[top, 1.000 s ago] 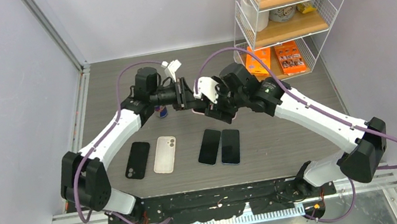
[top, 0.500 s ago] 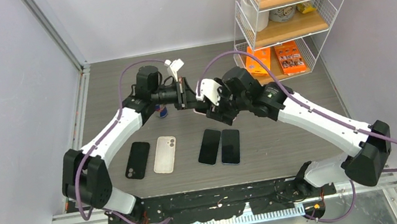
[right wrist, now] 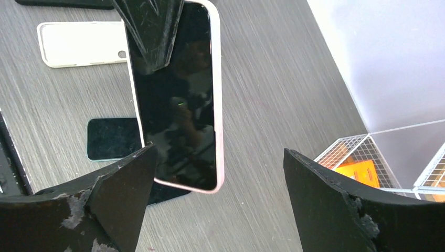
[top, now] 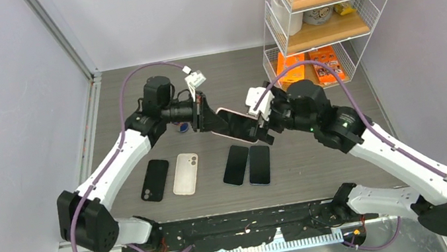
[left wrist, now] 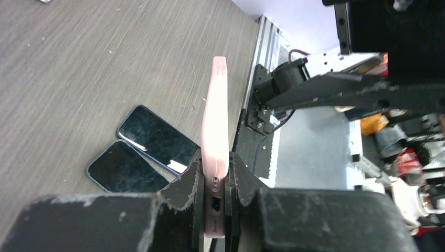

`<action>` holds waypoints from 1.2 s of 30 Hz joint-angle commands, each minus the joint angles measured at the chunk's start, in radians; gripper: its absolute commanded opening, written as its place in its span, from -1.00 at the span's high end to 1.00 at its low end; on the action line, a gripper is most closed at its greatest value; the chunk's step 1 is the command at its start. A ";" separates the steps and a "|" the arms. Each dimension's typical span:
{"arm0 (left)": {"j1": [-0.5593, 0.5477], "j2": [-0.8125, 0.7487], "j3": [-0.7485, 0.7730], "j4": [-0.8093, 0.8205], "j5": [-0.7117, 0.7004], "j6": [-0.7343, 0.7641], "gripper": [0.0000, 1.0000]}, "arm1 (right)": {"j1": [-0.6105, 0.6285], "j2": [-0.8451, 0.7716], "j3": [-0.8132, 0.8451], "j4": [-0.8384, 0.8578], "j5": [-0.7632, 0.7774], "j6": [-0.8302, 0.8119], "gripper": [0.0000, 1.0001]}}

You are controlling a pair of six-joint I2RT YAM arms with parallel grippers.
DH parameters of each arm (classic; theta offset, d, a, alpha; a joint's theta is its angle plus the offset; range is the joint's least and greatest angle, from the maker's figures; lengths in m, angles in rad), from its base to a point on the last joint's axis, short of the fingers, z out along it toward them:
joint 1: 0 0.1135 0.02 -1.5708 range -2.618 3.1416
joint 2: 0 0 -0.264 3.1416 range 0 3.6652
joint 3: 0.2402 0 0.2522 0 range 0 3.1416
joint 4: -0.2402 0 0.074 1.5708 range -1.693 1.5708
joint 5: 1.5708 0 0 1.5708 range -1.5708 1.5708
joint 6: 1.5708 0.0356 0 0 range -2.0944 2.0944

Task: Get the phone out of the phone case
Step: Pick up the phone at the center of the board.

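A phone in a pink case [top: 234, 125] is held in the air between my two arms, above the table. My left gripper [top: 205, 115] is shut on its bottom end. In the left wrist view the pink case [left wrist: 215, 131] shows edge-on, clamped between the fingers of the left gripper [left wrist: 215, 160]. My right gripper [top: 262, 121] is open, just right of the phone's free end and not touching it. In the right wrist view the dark screen with its pink rim [right wrist: 178, 100] faces the camera, beyond the wide-open right gripper [right wrist: 220, 194].
On the table below lie a black phone [top: 155, 180], a white case [top: 186, 173] and two dark phones [top: 236, 164] [top: 259, 165]. A can [top: 182, 127] stands behind the left arm. A wire shelf [top: 330, 9] with orange boxes [top: 315, 65] stands at the back right.
My right gripper has risen a little, still close to the phone's free end. My left gripper keeps its hold, and the phone now shows in part between the arms.
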 commanded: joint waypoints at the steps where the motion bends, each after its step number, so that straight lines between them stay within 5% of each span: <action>1: 0.003 -0.115 0.034 -0.031 0.023 0.190 1.00 | -0.002 -0.097 -0.024 0.057 -0.059 -0.012 -0.91; 9: 0.003 -0.296 0.016 -0.145 -0.066 0.405 1.00 | -0.002 -0.148 0.100 -0.174 -0.160 -0.039 -0.91; 22: 0.003 -0.396 -0.003 -0.288 0.140 0.590 1.00 | -0.002 -0.079 0.187 -0.302 -0.435 -0.119 -1.00; 31: -0.003 -0.460 -0.047 -0.283 0.169 0.625 1.00 | -0.005 0.050 0.204 -0.289 -0.563 -0.097 -0.73; 36: -0.006 -0.481 -0.080 -0.238 0.135 0.604 1.00 | -0.013 0.112 0.234 -0.288 -0.627 -0.059 -0.39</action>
